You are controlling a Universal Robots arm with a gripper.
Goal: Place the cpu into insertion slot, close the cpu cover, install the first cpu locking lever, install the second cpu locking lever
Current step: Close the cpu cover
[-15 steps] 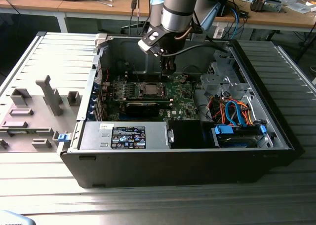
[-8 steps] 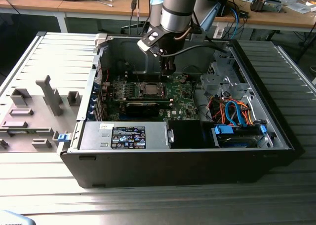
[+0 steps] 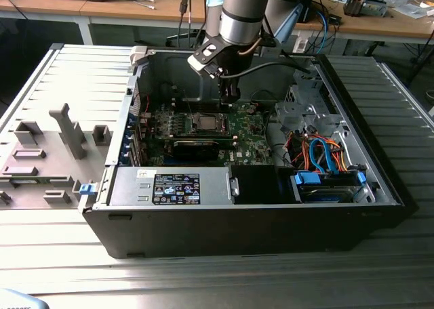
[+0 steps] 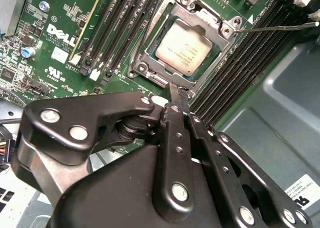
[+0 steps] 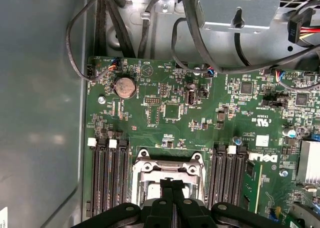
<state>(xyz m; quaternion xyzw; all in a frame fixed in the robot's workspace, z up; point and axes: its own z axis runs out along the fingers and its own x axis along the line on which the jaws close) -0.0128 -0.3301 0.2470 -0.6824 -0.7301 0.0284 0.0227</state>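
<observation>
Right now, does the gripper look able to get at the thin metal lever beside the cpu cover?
Probably yes: the gripper hangs close above the cpu cover, and the lever juts out freely over the memory slots, with no cable or part lying across it.

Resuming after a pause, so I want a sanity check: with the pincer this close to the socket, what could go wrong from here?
The pincer is shut, its tips right at the edge of the cpu cover; a sideways slip could scrape the cpu or the motherboard. A locking lever juts free over the memory slots and looks unlatched; it might snag or spring.
</observation>
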